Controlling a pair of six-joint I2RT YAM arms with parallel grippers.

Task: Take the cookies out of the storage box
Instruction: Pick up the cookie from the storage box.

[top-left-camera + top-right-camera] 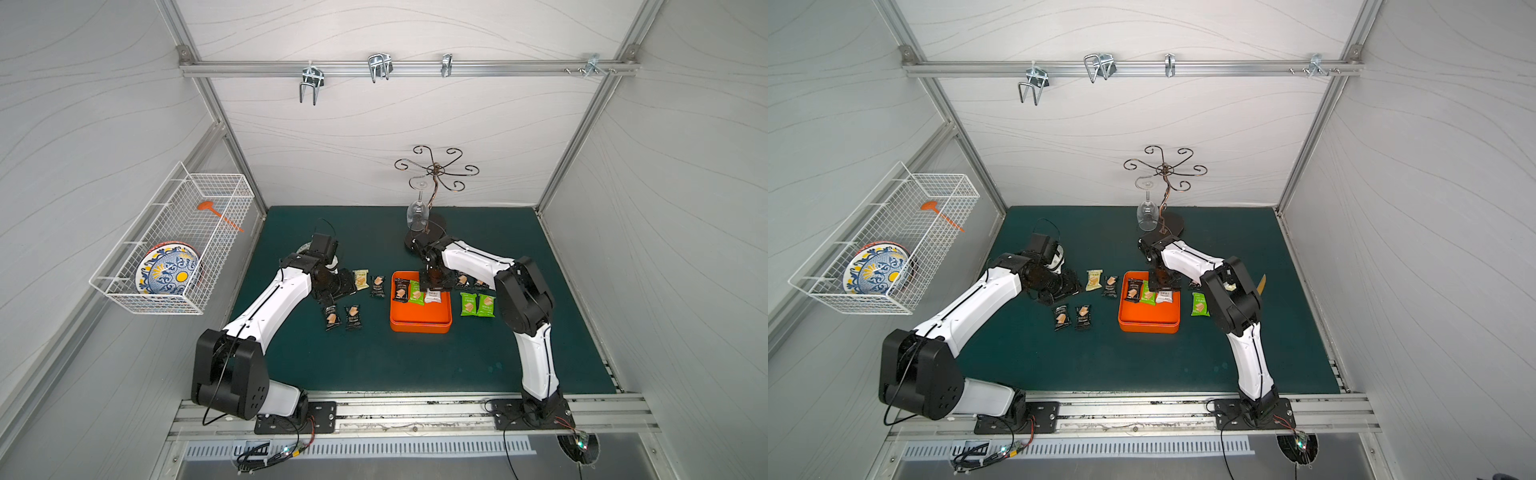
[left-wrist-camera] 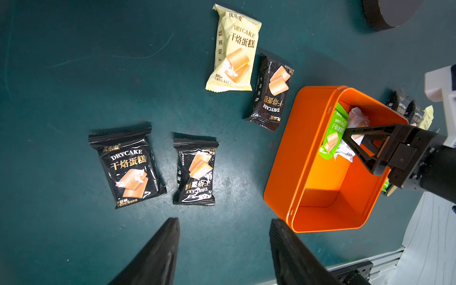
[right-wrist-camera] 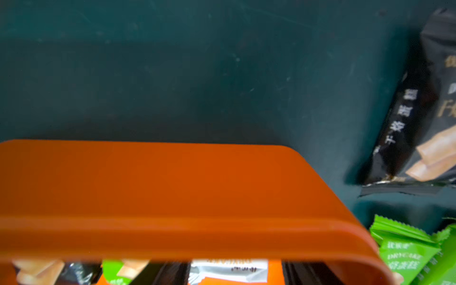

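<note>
Down in the box (image 1: 419, 322) three cookies (image 1: 415, 293) remain, bunched against the far wall: a black packet (image 1: 401, 289), a green packet (image 2: 333, 133) and a white packet (image 3: 229, 270). The right gripper (image 1: 433, 287) is dipped in over the white one with its jaws parted either side of it. The right wrist view shows a sliver of orange floor between the packet and one finger, so I'd call it straddling, not pinching yet. Coming straight down makes sense, since the wall is right behind and the green one sits just beside, so a wider grab could snag both. Meanwhile the left gripper (image 2: 224, 237) hovers over the mat (image 1: 374, 361), fingers spread with nothing between them, next to four unloaded packets (image 2: 128, 167), probably to leave the box free for the other arm. More packets lie on the mat on the box's other side, so each arm seems to unload to its own side.
</note>
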